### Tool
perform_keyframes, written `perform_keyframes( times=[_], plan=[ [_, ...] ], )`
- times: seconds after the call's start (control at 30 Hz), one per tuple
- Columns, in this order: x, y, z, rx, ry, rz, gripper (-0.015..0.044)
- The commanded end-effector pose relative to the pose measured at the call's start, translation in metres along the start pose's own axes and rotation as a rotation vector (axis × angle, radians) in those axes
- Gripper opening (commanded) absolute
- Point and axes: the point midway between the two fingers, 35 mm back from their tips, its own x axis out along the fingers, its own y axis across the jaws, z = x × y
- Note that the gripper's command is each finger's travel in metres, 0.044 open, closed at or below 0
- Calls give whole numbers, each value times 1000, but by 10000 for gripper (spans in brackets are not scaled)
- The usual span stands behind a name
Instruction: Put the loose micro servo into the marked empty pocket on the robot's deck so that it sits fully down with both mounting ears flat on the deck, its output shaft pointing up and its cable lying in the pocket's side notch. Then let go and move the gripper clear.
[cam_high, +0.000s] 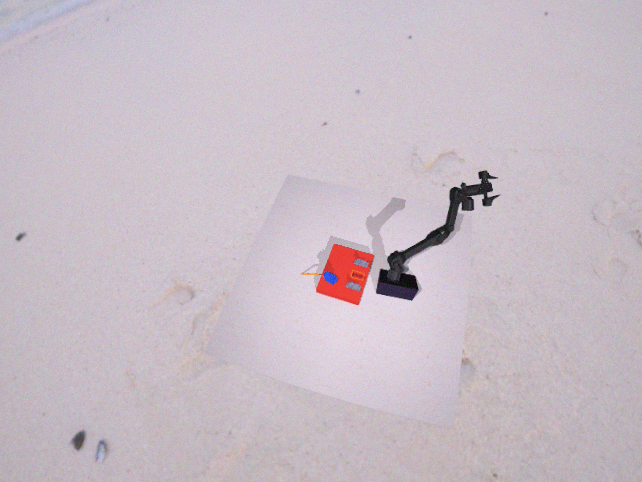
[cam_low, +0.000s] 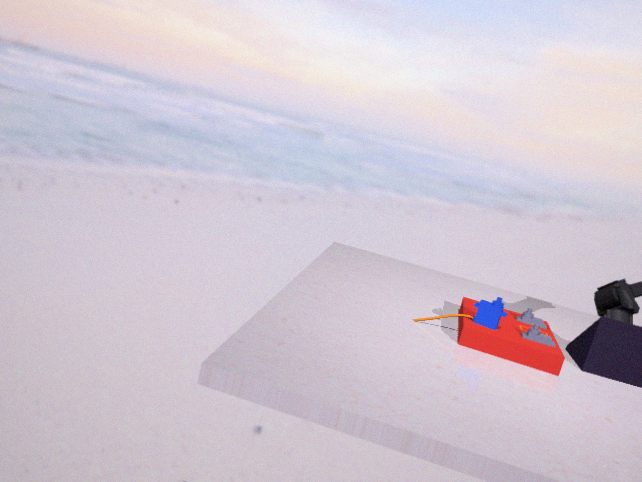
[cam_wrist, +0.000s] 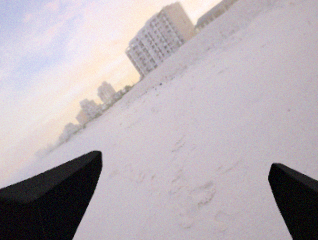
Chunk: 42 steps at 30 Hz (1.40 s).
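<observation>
Here the blue servo (cam_high: 330, 278) rests on the red deck (cam_high: 339, 264), gripper (cam_high: 490, 187) wide apart.

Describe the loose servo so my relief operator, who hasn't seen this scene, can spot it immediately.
Find the pale square board on the sand, then the red deck beside the arm's dark base. The micro servo lies on the deck's far side from the base: it is blue with an orange cable, unlike the grey servos.

Top: high, distant, looking down; exterior: low, side-on (both share red deck (cam_high: 342, 274)); wrist: faces sand.
</observation>
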Motion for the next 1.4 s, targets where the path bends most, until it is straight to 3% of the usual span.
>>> perform_keyframes(
  times=[0.0, 0.43, 1.07, 1.37],
  plan=[
    [-12, 28, 5, 20, -3, 81, 440],
    [-76, 131, 30, 96, -30, 397, 440],
    [-147, 202, 53, 155, -52, 662, 440],
    [-216, 252, 73, 143, -79, 881, 440]
  ],
)
